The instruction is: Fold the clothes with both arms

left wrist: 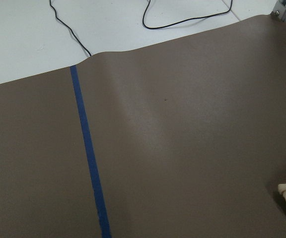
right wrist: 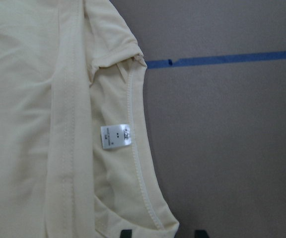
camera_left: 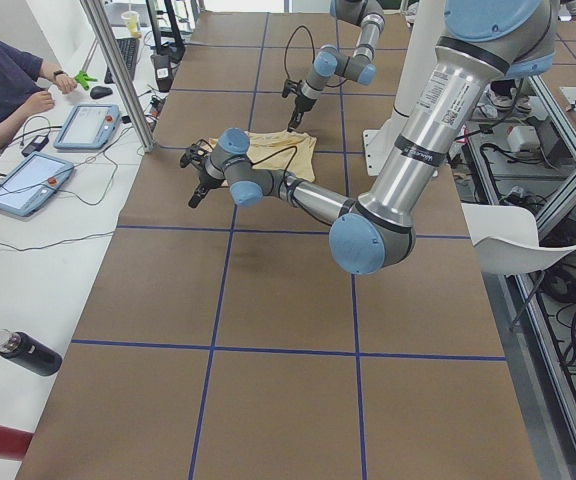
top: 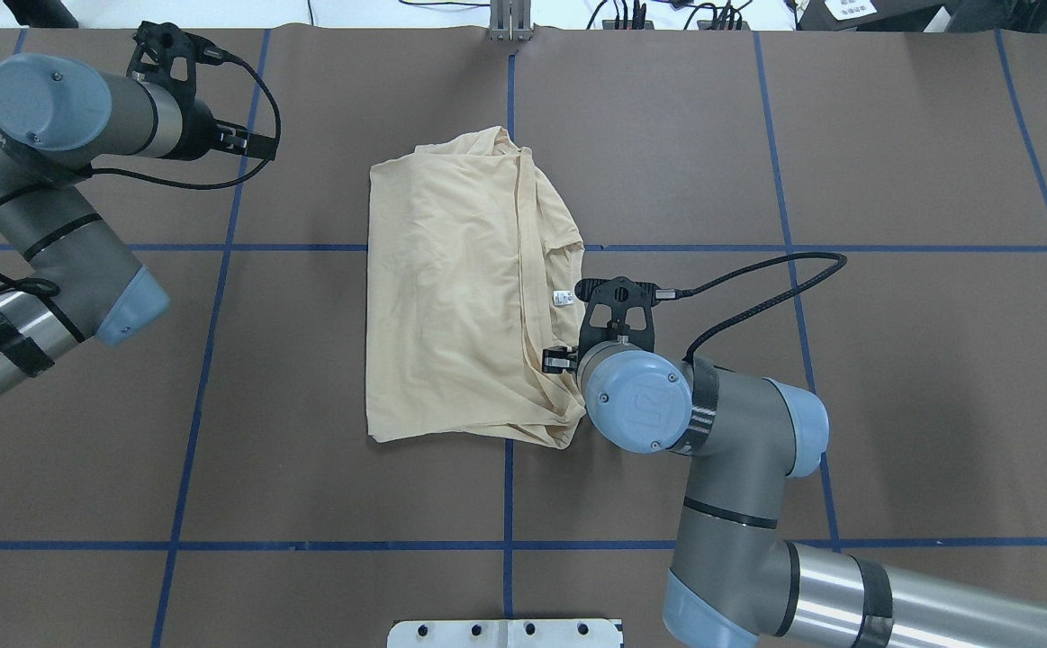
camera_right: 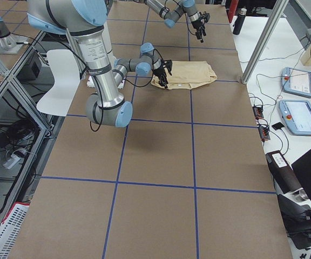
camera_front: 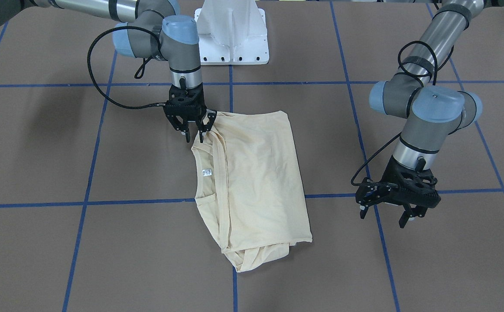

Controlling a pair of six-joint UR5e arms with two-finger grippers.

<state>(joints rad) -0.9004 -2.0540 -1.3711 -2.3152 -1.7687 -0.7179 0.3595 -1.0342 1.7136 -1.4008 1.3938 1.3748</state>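
We see the cream T-shirt [camera_front: 256, 173] lying folded in the middle of the bench [camera_front: 39, 151], plain side up, its small white neck label [camera_front: 207, 172] showing inside the collar. The right arm [camera_front: 182, 47] points down at a slant at the shirt's corner nearest the robot's base, beside the collar. Its jaws are spread, and in the wrist view we find the fabric's edge lying between the two tips (loose, not pinched). The left arm [camera_front: 434, 112] hangs over bare bench well apart from the shirt, on the side away from the collar, its jaws spread too. Blue tape lines [camera_front: 139, 201] cross the bench, one passing under the shirt.
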